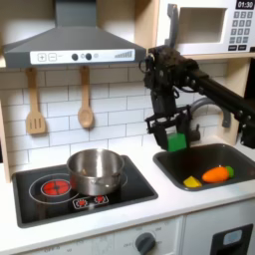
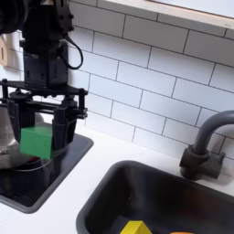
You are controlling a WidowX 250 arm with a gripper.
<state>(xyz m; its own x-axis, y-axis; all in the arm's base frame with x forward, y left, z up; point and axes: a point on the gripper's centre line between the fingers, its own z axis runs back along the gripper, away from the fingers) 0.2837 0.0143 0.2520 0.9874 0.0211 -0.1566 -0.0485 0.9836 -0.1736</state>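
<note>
The tool (image 2: 41,137) pinches a green block (image 2: 37,142) by its flat sides, above the counter (image 1: 169,194) between stove (image 1: 85,189) and sink (image 1: 199,159). The block looks light, rigid and smooth, so probably slippery.

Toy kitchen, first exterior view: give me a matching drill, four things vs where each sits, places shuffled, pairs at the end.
Things:
1. green block
2. metal pot
3. toy carrot
4. wooden spoon

Places:
A. hanging on the tiled wall
B. on the black stovetop
C. lying in the sink
D. between the fingers of the gripper, above the counter

Pairs: 1-D, 2-B, 3-C, 4-A
</note>
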